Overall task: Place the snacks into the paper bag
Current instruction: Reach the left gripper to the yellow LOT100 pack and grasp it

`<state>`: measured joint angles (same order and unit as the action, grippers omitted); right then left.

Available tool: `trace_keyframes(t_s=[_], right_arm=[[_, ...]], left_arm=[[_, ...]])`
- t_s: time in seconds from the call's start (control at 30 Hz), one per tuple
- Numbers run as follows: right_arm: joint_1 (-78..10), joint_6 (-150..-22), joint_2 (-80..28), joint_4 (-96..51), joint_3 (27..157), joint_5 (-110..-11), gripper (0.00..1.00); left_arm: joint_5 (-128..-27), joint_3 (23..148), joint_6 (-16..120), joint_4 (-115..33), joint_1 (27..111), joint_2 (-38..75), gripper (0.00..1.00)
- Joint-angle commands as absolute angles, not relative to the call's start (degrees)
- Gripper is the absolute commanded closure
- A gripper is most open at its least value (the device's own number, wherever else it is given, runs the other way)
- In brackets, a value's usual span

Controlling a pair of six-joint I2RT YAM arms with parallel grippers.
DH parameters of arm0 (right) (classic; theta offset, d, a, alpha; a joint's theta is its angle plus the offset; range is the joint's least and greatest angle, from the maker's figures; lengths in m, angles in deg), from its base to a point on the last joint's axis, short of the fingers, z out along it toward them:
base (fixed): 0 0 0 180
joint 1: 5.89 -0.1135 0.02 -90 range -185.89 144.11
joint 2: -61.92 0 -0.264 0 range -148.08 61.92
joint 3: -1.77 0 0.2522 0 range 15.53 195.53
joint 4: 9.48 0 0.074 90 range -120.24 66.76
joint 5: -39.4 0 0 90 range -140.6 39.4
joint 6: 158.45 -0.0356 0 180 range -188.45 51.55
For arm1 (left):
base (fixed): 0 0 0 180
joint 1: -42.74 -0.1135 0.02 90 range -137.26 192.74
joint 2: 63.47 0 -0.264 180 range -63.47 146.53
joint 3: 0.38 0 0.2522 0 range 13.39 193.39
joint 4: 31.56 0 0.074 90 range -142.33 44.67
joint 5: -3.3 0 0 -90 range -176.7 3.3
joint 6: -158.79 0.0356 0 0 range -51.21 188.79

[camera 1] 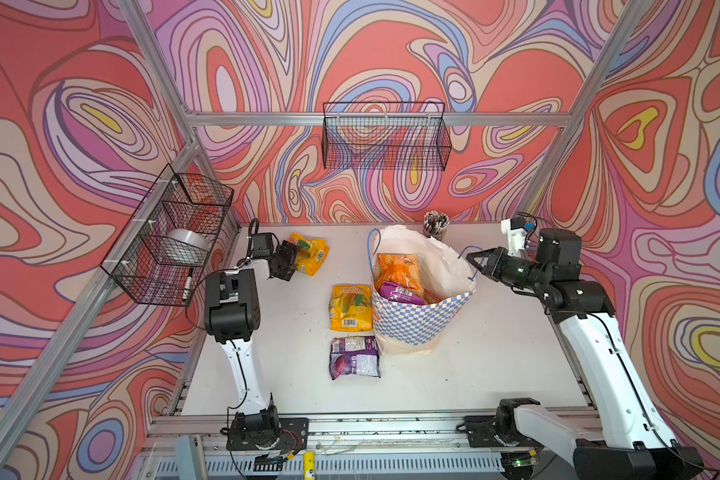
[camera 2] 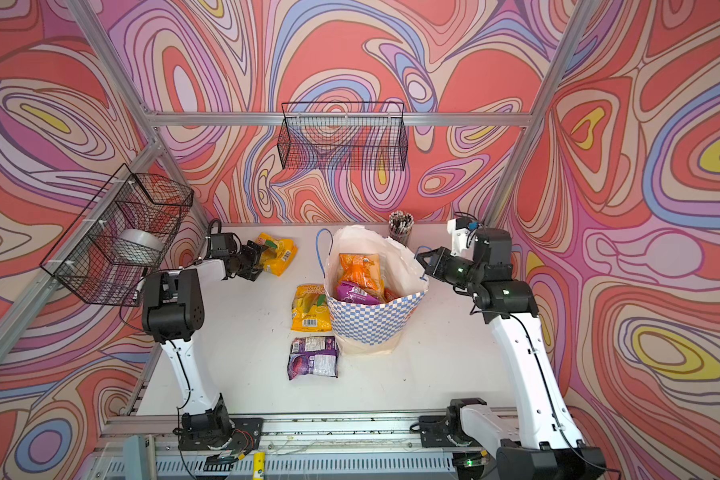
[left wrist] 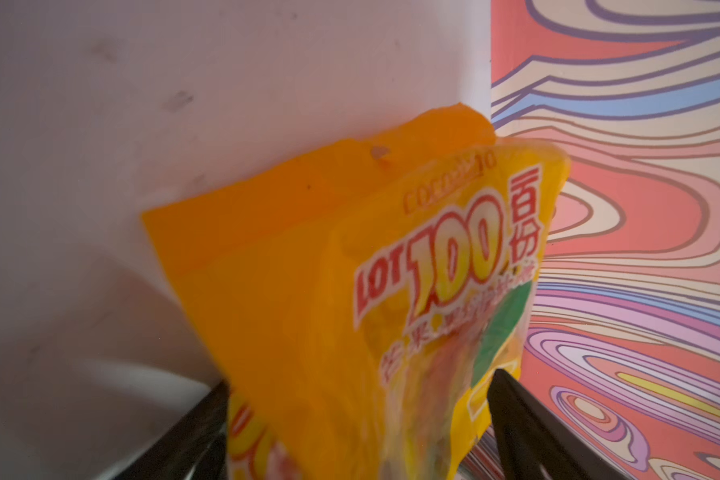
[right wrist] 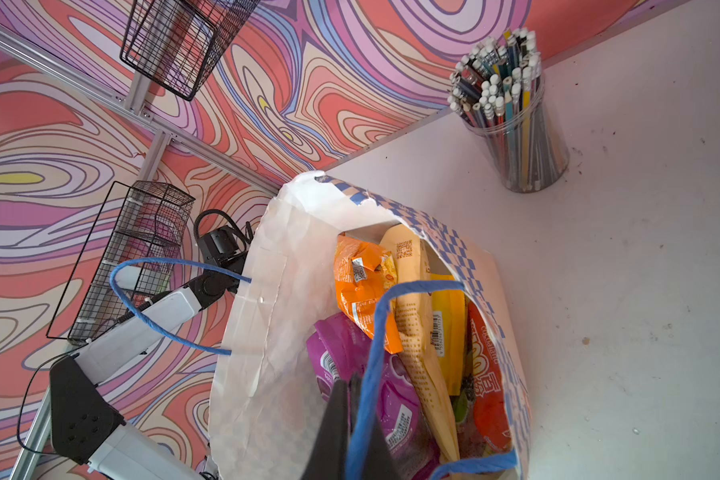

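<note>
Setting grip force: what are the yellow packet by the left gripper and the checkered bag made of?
Yellow packet: thin plastic film, probably; glossy, wrinkled, printed, flat sealed top edge with a hang hole.
Paper bag: matte paper, apparently; creased white inside, torn rim, twisted blue cord handles.

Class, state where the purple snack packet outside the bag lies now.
In both top views the purple snack packet lies flat on the table, left of the paper bag and just nearer the arm bases than a yellow packet.
</note>
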<state>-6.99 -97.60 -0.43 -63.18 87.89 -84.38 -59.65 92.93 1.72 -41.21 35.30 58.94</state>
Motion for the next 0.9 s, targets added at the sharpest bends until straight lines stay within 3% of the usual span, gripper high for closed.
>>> trace_keyframes(t_s=[0.0, 0.13, 0.37, 0.5, 0.87], right_arm=[[-7.12, -96.66, 0.48, -64.25, 87.11, -83.55, 1.00], [-7.10, -96.71, 0.65, -64.28, 87.25, -83.20, 1.00], [-7.12, -97.01, 0.91, -64.64, 87.69, -83.17, 1.00], [-7.07, -96.82, 1.12, -65.07, 87.59, -83.03, 1.00], [-7.09, -96.44, 1.02, -64.92, 87.70, -82.81, 1.00]], left_arm=[[-58.96, 92.96, -2.32, -36.87, 35.49, 63.27, 0.18], [-60.03, 92.37, -2.80, -36.93, 36.12, 64.36, 0.27], [-58.35, 91.52, -6.26, -30.79, 36.29, 67.68, 0.51], [-55.72, 91.00, -7.84, -25.41, 36.04, 67.75, 0.75], [-56.33, 82.42, -6.37, -21.73, 35.19, 49.95, 0.90]])
